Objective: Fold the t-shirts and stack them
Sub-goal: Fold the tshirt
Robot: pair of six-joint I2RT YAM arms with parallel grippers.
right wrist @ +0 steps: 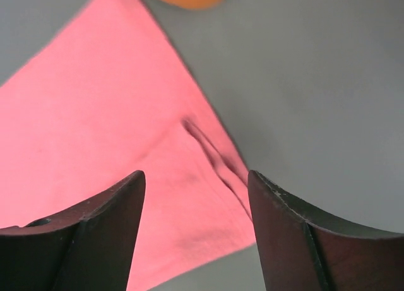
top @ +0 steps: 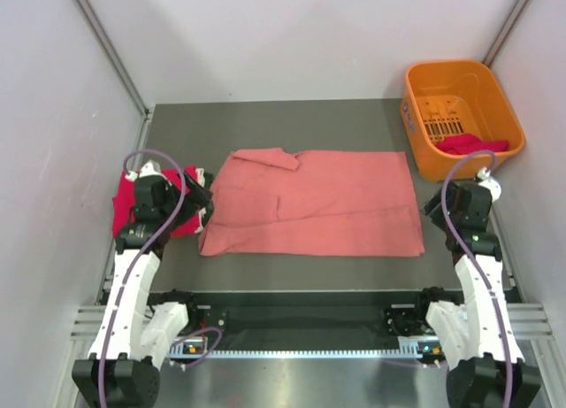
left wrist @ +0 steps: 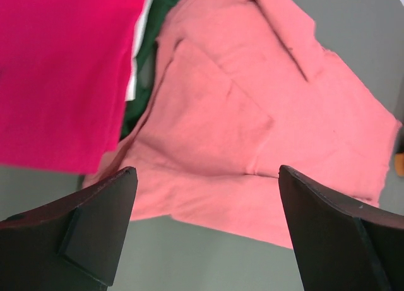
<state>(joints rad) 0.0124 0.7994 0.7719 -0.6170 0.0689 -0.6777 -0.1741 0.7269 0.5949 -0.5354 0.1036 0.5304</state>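
The salmon-pink t-shirt [top: 314, 204] is soft matt cloth (faintly creased), the orange basket [top: 447, 68] smooth plastic.

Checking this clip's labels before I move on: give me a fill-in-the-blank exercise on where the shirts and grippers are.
1. The left gripper and right gripper both stand ____, holding nothing.
2. In the top view, the magenta-red t-shirt lies to the ____ of the salmon-pink t-shirt.
3. The basket at the far right corner is ____ in colour.
Missing words: open; left; orange.
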